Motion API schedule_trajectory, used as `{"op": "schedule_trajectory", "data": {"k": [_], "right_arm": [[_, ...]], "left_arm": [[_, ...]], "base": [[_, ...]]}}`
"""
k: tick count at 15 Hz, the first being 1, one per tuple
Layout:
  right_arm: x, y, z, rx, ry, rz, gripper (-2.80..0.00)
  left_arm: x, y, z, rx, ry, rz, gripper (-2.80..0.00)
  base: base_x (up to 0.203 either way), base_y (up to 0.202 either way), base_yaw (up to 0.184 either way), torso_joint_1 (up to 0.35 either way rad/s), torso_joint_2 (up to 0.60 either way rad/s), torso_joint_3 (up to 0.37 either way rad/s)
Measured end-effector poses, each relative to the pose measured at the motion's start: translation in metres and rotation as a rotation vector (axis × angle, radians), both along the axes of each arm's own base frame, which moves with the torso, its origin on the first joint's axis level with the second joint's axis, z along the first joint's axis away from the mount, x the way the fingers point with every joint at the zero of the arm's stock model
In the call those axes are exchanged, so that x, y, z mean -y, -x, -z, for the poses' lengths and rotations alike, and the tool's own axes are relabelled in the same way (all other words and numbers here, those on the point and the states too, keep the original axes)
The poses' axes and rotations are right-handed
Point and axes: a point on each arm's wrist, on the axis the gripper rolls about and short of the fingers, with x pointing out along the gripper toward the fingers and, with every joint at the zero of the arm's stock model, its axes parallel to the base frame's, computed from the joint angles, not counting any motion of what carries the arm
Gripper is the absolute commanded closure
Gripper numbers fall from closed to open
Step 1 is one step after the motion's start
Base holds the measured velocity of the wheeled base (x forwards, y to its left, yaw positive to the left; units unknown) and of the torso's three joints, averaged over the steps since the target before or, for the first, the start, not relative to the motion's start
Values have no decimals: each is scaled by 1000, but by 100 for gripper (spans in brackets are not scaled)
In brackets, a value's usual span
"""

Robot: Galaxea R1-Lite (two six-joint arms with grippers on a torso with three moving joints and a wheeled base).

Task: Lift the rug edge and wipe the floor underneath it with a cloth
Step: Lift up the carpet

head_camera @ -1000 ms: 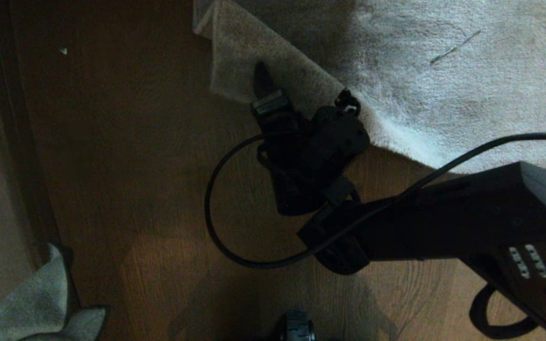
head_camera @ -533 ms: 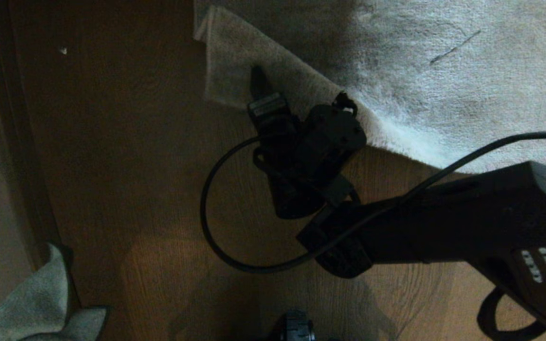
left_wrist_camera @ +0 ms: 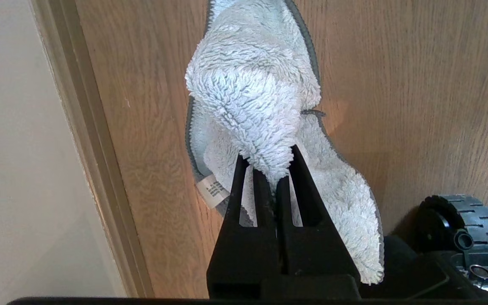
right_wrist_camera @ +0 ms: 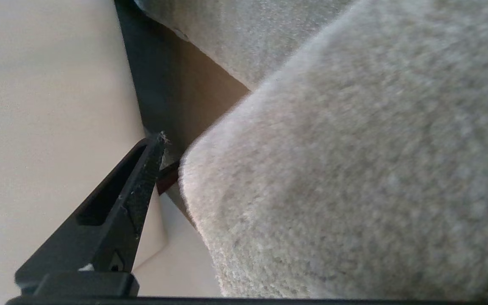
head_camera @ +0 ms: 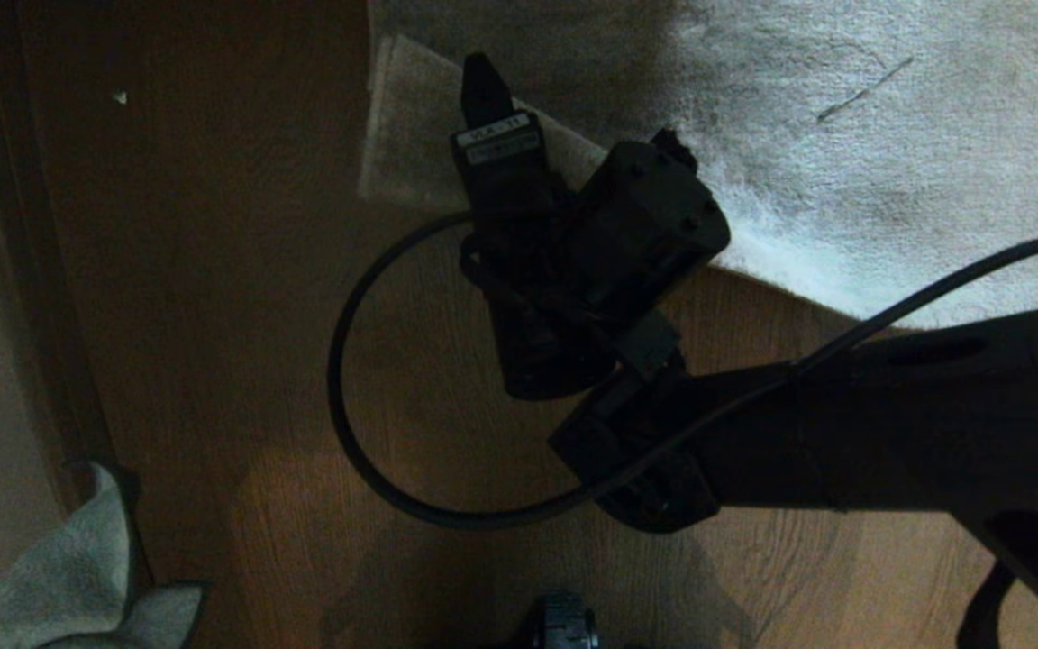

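The grey-beige rug [head_camera: 843, 135] covers the far right of the brown floor [head_camera: 240, 315]. The rug edge's corner [head_camera: 406, 135] is turned up and shows its paler backing. My right gripper [head_camera: 519, 108] is at that corner. In the right wrist view one black finger [right_wrist_camera: 136, 199] stands apart from the raised rug pile [right_wrist_camera: 333, 169], which hides the other finger, so the jaws are wide open around the edge. My left gripper [left_wrist_camera: 269, 169] is parked low at the near left, shut on the light grey-blue cloth [left_wrist_camera: 252, 93], which also shows in the head view [head_camera: 59, 577].
A pale wall with a skirting board [head_camera: 32, 270] runs along the left, close to the rug corner. A black cable [head_camera: 348, 406] loops off the right wrist over the floor. The robot's base wheel [left_wrist_camera: 460, 220] sits near the hanging cloth.
My right gripper has risen and moved toward the far side, taking the rug corner up with it; the turned-up flap has shifted left. The cloth and left arm have stayed still.
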Motion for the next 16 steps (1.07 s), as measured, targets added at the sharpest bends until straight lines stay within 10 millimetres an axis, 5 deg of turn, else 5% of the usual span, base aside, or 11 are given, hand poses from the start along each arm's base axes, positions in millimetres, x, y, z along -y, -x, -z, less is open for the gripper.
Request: {"op": "schedule_trajectory", "data": {"k": [3, 4, 16], "right_arm": [[0, 3, -2, 3, -2, -6, -280], [-1, 4, -2, 1, 0, -7, 0], [-6, 1, 22, -36, 57, -11, 0]], "left_arm": [[0, 0, 0, 0, 0, 0, 0], [0, 0, 0, 0, 0, 0, 0], [0, 0, 0, 0, 0, 0, 0]], "base": [[0, 0, 0, 0, 0, 0], [0, 0, 0, 0, 0, 0], [0, 0, 0, 0, 0, 0]]}}
